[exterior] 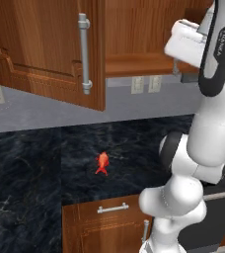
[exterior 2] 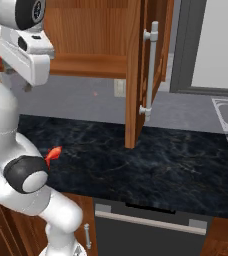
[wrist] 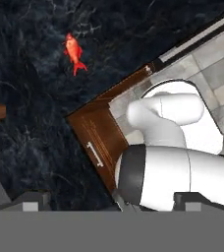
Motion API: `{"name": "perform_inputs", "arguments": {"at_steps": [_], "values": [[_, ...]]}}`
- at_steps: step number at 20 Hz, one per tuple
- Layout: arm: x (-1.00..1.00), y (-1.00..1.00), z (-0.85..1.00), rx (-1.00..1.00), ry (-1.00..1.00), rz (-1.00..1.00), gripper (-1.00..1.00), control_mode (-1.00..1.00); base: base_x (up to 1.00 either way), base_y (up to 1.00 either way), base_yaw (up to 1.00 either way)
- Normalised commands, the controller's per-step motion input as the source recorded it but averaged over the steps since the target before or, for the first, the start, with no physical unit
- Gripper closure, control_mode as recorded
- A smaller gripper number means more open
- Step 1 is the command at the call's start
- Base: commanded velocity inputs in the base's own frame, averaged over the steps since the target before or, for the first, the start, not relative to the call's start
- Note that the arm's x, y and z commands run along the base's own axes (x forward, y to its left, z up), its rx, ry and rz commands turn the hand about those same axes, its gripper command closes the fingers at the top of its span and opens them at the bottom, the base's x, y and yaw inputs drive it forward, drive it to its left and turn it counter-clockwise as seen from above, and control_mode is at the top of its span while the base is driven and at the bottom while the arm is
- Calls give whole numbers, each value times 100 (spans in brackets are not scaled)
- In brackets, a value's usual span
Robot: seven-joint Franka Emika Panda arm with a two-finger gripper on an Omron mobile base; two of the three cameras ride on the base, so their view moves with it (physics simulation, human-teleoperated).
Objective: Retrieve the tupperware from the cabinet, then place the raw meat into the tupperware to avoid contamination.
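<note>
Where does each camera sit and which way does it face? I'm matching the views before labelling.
Left base view: behind the arm's left, facing the open cabinet and the raw meat on the counter; white arm at right.
Right base view: behind its right, same cabinet and meat; arm at left.
Hand view: on the raised hand, looking down at the counter, meat and robot body.
All three share the meat.

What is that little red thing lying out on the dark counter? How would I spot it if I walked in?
Start at the black marbled counter below the open wooden cabinet. Near the counter's front edge, just behind a low wooden drawer front, lies the raw meat. It is a small bright orange-red lump with a narrow end, vivid against the dark stone.
</note>
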Motion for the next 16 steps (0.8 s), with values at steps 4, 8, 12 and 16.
{"name": "perform_inputs", "arguments": {"at_steps": [4, 8, 12, 16], "values": [[50, -12, -41, 50, -9, -13, -100, -100, 0, 0, 0], [30, 7, -64, 42, -8, -10, -100, -100, 0, 0, 0], [55, 54, -28, 8, 1, -1, -100, -100, 0, 0, 0], [59, 34, 23, -3, 13, 2, -100, -100, 0, 0, 0]]}}
